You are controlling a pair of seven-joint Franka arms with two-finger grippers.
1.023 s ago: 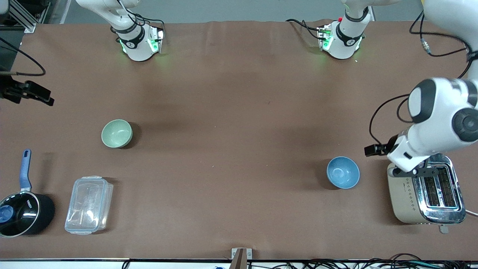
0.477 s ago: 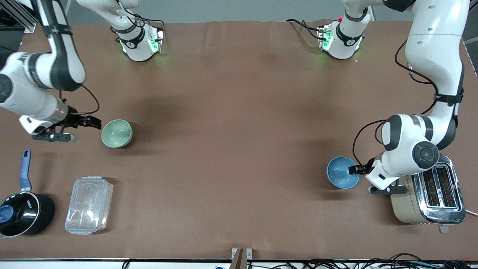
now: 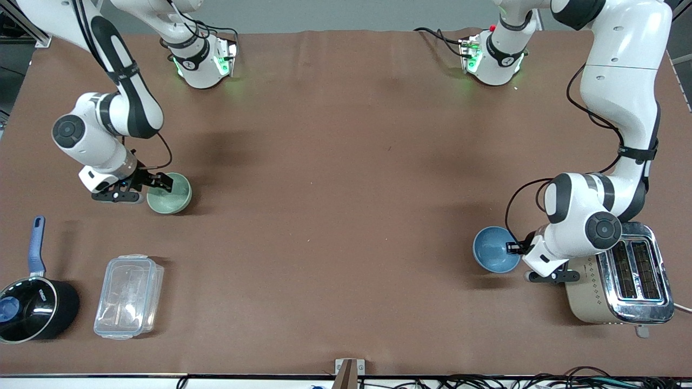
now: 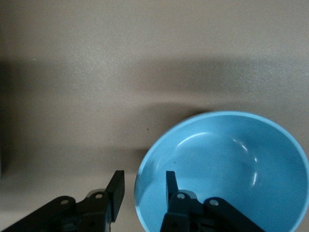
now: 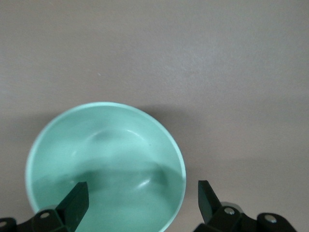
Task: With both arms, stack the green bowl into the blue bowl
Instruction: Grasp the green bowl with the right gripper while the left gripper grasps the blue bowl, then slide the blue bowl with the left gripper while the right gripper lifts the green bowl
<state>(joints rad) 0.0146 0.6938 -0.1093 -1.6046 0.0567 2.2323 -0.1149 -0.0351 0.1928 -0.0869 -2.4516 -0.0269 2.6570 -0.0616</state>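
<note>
The green bowl [image 3: 172, 195] stands upright toward the right arm's end of the table. My right gripper [image 3: 164, 182] is open and low over its rim. In the right wrist view the green bowl [image 5: 106, 159] has its rim between the wide-open fingers [image 5: 76, 199], one over the inside and one outside. The blue bowl [image 3: 493, 249] stands upright toward the left arm's end, beside the toaster. My left gripper [image 3: 512, 248] is open at its rim. In the left wrist view the blue bowl [image 4: 227, 164] has its rim between the fingers [image 4: 116, 189], which are not touching it.
A silver toaster [image 3: 621, 283] stands right beside the blue bowl under the left arm's wrist. A clear plastic container [image 3: 128, 296] and a black saucepan [image 3: 32, 308] with a blue handle lie nearer the front camera than the green bowl.
The right arm has swung in and brought its gripper from beside the green bowl onto its rim. The left gripper has shifted only slightly at the blue bowl's rim. Neither bowl has moved.
</note>
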